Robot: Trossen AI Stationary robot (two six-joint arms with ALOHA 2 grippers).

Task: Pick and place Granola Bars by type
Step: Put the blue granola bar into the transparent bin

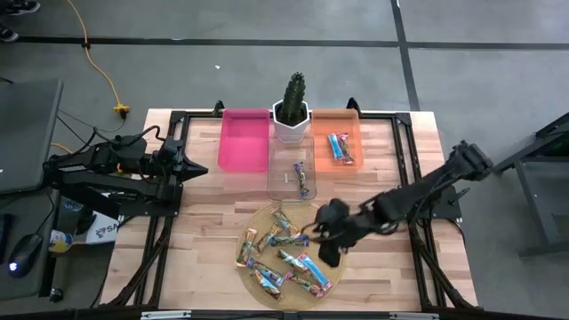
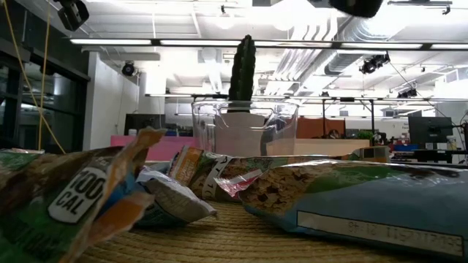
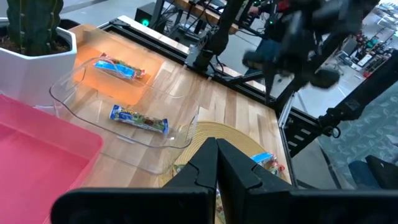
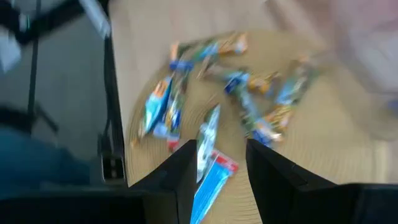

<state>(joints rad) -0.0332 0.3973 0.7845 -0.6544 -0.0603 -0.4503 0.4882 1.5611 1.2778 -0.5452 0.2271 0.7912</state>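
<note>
Several granola bars (image 1: 283, 260) in blue, brown-yellow and silver wrappers lie piled on a round woven mat (image 1: 252, 286) at the table's near middle, and fill the low view (image 2: 183, 183). One bar (image 1: 302, 180) lies in the clear bin (image 1: 283, 160), and blue-red bars (image 1: 340, 148) lie in the orange bin (image 1: 325, 120). My right gripper (image 1: 325, 245) hangs open above the mat's right part, slanting down. In its wrist view (image 4: 221, 146) a silver bar (image 4: 208, 140) and a blue-red bar (image 4: 210, 182) lie on the mat below the gap. My left gripper (image 1: 203, 169) is shut, parked at the table's left.
A pink bin (image 1: 244, 140) stands left of the clear bin. A cactus in a white pot (image 1: 292, 120) stands behind the clear bin, between the pink and orange bins. Bare wood lies left and right of the mat. Black frame rails run along the table's sides.
</note>
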